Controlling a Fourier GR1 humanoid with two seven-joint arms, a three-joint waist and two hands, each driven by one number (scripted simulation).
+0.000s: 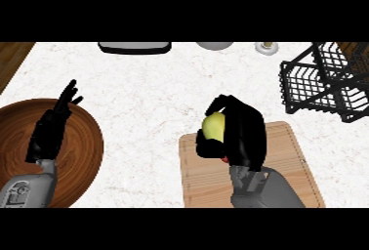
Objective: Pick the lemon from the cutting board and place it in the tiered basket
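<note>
the robot's right hand (pixel 241 134) sits over the pale wooden rectangular cutting board (pixel 288 166), which lies at about five o'clock from the middle of the white speckled stone counter (pixel 158 83). its black fingers and thumb are curled round the yellow oval lemon (pixel 213 127), pinching it so that only the fruit's left flank shows between them. the lemon is above the board's upper left part; whether it touches the wood cannot be told, because the hand hides its underside. a small red spot shows just beneath the hand, too hidden to name.

the black wire tiered basket (pixel 324 83) stands at about two o'clock, well apart from the lemon, its lower tray nearest the board's far right corner.

the robot's left hand (pixel 54 124) shows at nine o'clock, fingers straight and slightly spread, pointing up and holding nothing. it rests above the large round dark wooden bowl (pixel 86 141) that runs off the left edge.

along the twelve o'clock edge sit a flat black-rimmed white tray (pixel 134 47), a partly cut-off grey rounded dish (pixel 215 45) and a small white jar-like item (pixel 267 47).
</note>
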